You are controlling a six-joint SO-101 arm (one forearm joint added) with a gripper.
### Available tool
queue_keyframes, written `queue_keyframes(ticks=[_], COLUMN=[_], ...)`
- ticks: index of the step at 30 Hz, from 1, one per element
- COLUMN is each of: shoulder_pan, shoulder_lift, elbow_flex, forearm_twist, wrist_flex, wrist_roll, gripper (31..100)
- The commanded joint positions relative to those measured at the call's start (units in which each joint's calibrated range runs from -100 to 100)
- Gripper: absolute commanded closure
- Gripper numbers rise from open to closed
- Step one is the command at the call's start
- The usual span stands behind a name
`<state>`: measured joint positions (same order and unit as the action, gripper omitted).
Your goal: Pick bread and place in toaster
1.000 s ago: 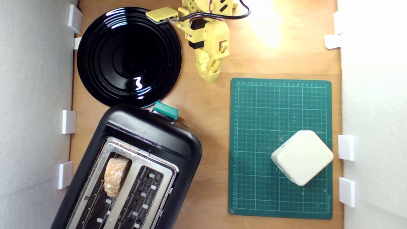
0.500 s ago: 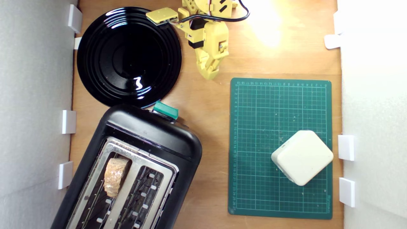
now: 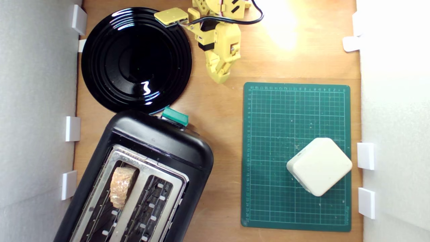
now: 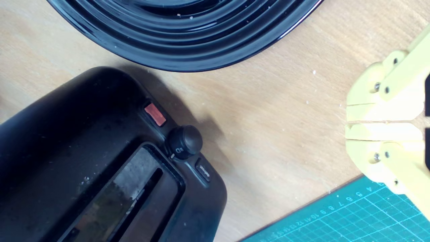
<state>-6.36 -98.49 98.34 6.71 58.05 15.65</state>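
The bread [image 3: 121, 186], a tan holey slice with brown crust, stands on edge in one slot of the black toaster [image 3: 158, 141] at the exterior view's lower left. A teal lever tab [image 3: 175, 116] sticks out of the toaster's end. My yellow gripper [image 3: 220, 76] is shut and empty, well apart from the toaster, above bare wood beside the plate. In the wrist view the gripper [image 4: 349, 122] shows its jaws pressed together, and the toaster [image 4: 84, 134] shows a knob [image 4: 184, 141] and an orange button; the bread is hidden there.
A round glossy black plate [image 3: 100, 77] lies at the exterior view's upper left, its rim [image 4: 188, 64] seen in the wrist view. A green cutting mat [image 3: 268, 117] on the right carries a cream-white block [image 3: 319, 166]. White walls flank the wooden table.
The gripper has drawn back slightly toward the arm's base. The bread, toaster and block have not moved.
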Motion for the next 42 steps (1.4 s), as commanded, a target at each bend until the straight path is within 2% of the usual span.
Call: queue_keyframes(ticks=[1,8,42], shoulder_pan=[0.32,0.32,-0.08], shoulder_lift=[-0.76,-0.76,-0.26], elbow_flex=[0.21,0.21,0.12], forearm_twist=[0.73,0.73,-0.09], wrist_flex=[0.48,0.48,0.40], wrist_roll=[0.38,2.94,2.74], gripper=[97.5,96.8,97.1])
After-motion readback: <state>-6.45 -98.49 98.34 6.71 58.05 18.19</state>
